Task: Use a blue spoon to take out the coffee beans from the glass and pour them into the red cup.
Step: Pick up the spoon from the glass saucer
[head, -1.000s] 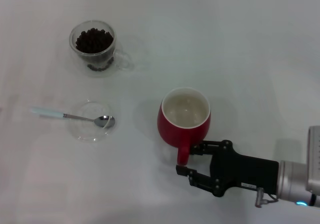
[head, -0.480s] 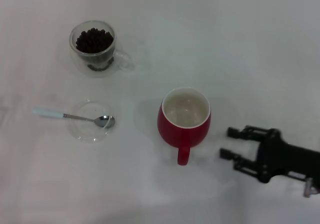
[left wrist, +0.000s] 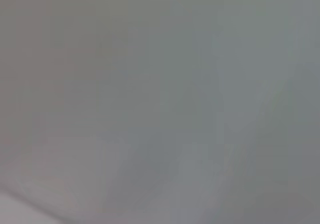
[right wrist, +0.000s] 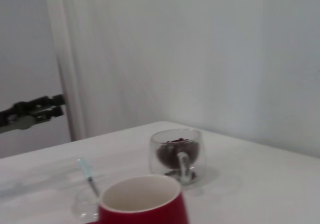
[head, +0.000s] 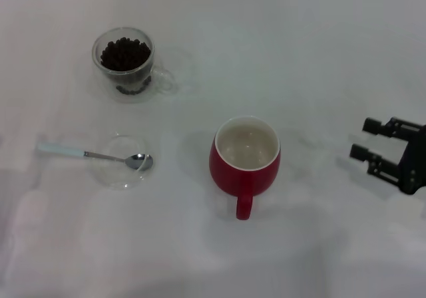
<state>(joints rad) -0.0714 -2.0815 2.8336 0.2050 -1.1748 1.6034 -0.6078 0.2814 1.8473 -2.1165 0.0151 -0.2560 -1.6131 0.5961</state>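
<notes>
Backing away from the red cup (head: 245,160), the right gripper (head: 367,140) is retreating, fingers spread and empty. Scooping isn't beginning yet: the blue spoon (head: 93,154) is lying across a saucer (head: 110,175), awaiting pickup.

- The red cup (head: 245,157) stands upright before me, cream inside bare, loop handle turned toward me.
- My blue spoon (head: 93,154) lies well left of the cup, metal bowl toward it.
- The glass (head: 126,61) stands upright beyond the spoon, heaped with dark coffee beans (head: 124,54).
</notes>
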